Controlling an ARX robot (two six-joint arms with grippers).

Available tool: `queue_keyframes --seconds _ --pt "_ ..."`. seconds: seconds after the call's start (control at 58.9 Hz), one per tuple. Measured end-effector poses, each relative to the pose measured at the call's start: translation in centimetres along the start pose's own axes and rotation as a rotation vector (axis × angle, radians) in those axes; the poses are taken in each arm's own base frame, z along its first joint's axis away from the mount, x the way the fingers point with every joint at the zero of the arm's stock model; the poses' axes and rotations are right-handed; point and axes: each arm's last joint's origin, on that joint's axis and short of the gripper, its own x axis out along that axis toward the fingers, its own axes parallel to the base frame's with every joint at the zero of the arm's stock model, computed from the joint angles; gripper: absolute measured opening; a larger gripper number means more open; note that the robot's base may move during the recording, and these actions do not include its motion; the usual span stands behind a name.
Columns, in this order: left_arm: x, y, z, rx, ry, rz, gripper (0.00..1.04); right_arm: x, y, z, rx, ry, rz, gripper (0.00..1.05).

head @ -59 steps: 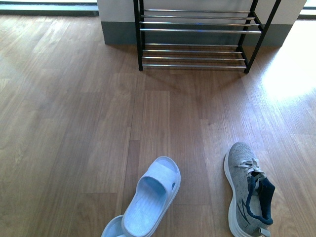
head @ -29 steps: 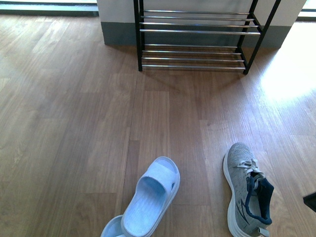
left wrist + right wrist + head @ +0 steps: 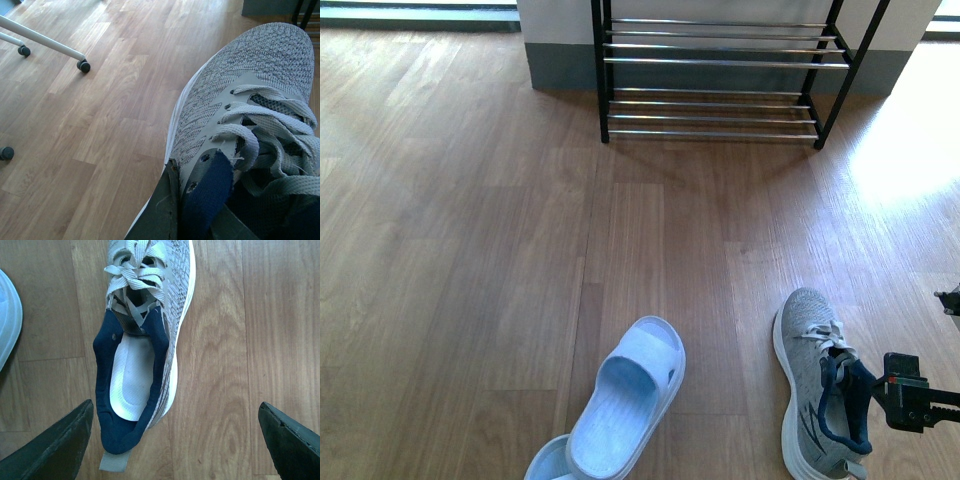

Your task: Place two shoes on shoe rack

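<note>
Front cam shows me one grey knit sneaker (image 3: 815, 385) at lower right, upright on its white sole. Its toe points toward the shoe rack (image 3: 720, 62), the laces are loose and the navy lining is wide open. Near it on the left is a pale blue slide (image 3: 625, 400), sole down, with its heel overlapping a second slide (image 3: 548, 462) that's mostly cut off. The rack is way back: black frame, silver rods.

Showing a matte black, blocky right gripper (image 3: 175, 410), possibly carrying a small red mark, and ending in two dark grey wedge-shaped fingers (image 3: 55, 450), tapering to blunt tips.
</note>
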Motion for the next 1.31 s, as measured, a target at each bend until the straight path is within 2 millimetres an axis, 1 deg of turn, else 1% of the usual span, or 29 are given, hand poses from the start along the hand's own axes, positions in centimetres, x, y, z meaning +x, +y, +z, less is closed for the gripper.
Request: queue_keyframes --seconds 0.119,0.271,0.458,0.56,0.747,0.831,0.967,1.052,1.103,1.171,1.222,1.306 --pt "0.0 0.0 0.0 0.0 0.0 0.0 0.01 0.9 -0.1 -0.2 0.027 0.012 0.006 0.96" --pt "0.0 0.0 0.0 0.0 0.0 0.0 0.01 2.1 -0.1 0.3 0.063 0.007 0.026 0.96" --pt "0.0 0.0 0.0 0.0 0.0 0.0 0.01 4.1 0.1 0.2 0.063 0.022 0.022 0.96" --pt "0.0 0.0 0.0 0.0 0.0 0.0 0.01 5.4 -0.1 -0.1 0.059 0.037 0.011 0.96" --pt "0.0 0.0 0.0 0.0 0.0 0.0 0.01 7.4 -0.5 0.0 0.062 0.035 0.006 0.96" --pt "0.0 0.0 0.0 0.0 0.0 0.0 0.01 8.1 -0.5 0.3 0.064 0.021 0.005 0.86" --pt "0.0 0.0 0.0 0.0 0.0 0.0 0.01 9.1 -0.6 0.9 0.068 -0.001 0.003 0.65" --pt "0.0 0.0 0.0 0.0 0.0 0.0 0.01 9.7 -0.7 1.1 0.067 -0.007 -0.006 0.54" --pt "0.0 0.0 0.0 0.0 0.0 0.0 0.01 10.0 -0.7 1.1 0.067 -0.004 -0.012 0.46" --pt "0.0 0.0 0.0 0.0 0.0 0.0 0.01 10.1 -0.7 1.0 0.068 -0.002 -0.012 0.37" --pt "0.0 0.0 0.0 0.0 0.0 0.0 0.01 10.2 -0.7 1.0 0.072 -0.002 -0.017 0.28" --pt "0.0 0.0 0.0 0.0 0.0 0.0 0.01 10.2 -0.6 1.0 0.074 -0.001 -0.015 0.18"
